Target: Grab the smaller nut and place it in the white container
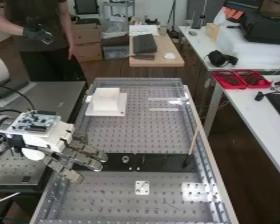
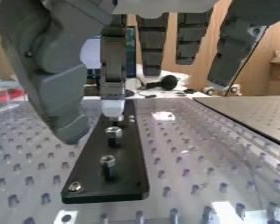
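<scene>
the largest thing is the table [image 1: 134,137], a long perforated metal top in a raised frame; the hand [image 1: 83,155] is over one long edge of it. two red trays [image 1: 227,80] lie on a white counter [image 1: 256,111], well apart from the hand, past the table's opposite edge. a long black plate [image 1: 162,162] runs crosswise on the table, beginning by the fingers and leading away from them to that opposite side.

the hand itself is released, its fingers extended and loosely spread. out ahead of it, a thin wooden stick [image 1: 194,139] slants with its dark lower end at the far part of the black plate.

the white container [image 1: 106,97] sits on a square white base [image 1: 117,111], well apart from the hand, toward the table's far end. a small white square with holes [image 1: 142,185] lies ahead of the fingertips, toward the near end.

smallest are two upright metal nuts [image 2: 107,161] on dark stems on the black plate, near the fingers; one is just below a pale fingertip [image 2: 113,108]. i cannot tell which is the smaller nut. a round screw head [image 2: 75,186] is set in the same plate, near them.
</scene>
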You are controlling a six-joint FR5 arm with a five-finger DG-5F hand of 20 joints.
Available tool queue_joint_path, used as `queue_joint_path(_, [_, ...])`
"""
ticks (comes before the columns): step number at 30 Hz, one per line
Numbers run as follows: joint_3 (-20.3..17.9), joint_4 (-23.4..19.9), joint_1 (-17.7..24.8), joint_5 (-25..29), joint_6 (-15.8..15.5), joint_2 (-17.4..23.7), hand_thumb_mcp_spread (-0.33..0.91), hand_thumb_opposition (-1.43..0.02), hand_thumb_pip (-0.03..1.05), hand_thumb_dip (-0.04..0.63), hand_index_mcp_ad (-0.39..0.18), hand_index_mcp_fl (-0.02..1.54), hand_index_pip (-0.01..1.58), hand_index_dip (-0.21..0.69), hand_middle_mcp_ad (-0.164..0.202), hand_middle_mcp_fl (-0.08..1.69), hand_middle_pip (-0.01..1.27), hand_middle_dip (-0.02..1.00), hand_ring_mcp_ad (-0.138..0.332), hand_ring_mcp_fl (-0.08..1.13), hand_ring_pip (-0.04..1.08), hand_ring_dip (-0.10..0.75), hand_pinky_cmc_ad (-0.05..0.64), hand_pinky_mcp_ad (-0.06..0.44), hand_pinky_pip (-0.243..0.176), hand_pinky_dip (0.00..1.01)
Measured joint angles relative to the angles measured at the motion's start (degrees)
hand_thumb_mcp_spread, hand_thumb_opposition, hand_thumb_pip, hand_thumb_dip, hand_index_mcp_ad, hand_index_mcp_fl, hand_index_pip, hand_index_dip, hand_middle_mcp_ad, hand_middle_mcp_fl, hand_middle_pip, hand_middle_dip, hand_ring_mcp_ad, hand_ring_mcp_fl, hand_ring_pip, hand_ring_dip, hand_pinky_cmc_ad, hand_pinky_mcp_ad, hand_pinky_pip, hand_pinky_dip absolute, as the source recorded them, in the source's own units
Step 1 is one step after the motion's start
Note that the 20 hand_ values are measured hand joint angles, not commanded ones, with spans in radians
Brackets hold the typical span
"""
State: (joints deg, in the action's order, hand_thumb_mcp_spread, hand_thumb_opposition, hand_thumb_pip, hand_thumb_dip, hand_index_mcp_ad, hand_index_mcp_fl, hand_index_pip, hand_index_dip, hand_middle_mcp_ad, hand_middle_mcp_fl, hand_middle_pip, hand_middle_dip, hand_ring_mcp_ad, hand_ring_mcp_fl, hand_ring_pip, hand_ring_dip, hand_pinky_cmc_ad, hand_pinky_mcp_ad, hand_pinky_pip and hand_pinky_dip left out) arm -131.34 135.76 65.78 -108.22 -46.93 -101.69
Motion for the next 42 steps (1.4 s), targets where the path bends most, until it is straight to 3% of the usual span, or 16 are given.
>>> queue_joint_path(7, [0.6,0.7,-0.2,-0.4,-2.9,-0.7,0.38,-0.82,0.65,0.223,-0.113,0.02,1.55,0.077,0.086,0.14,0.13,0.21,0.148,0.00,0.14,0.073,0.412,0.326,-0.105,0.54])
queue_joint_path(12, [1.1,0.8,-0.4,-0.8,-3.3,-1.6,0.38,-0.82,0.65,0.223,-0.113,0.02,1.56,0.077,0.084,0.14,0.13,0.21,0.148,0.00,0.14,0.073,0.412,0.326,-0.105,0.54])
queue_joint_path(31, [1.4,-2.5,-0.6,-0.7,-0.9,-5.0,0.38,-0.82,0.65,0.223,-0.113,0.04,1.56,0.077,0.086,0.16,0.13,0.21,0.148,0.00,0.14,0.073,0.412,0.328,-0.105,0.53])
queue_joint_path(42, [2.5,-0.8,-0.9,-0.7,1.1,-5.7,0.45,-0.82,0.65,0.223,-0.122,0.02,1.57,0.197,0.080,0.16,0.13,0.22,0.131,0.00,0.10,0.089,0.398,0.311,-0.075,0.42])
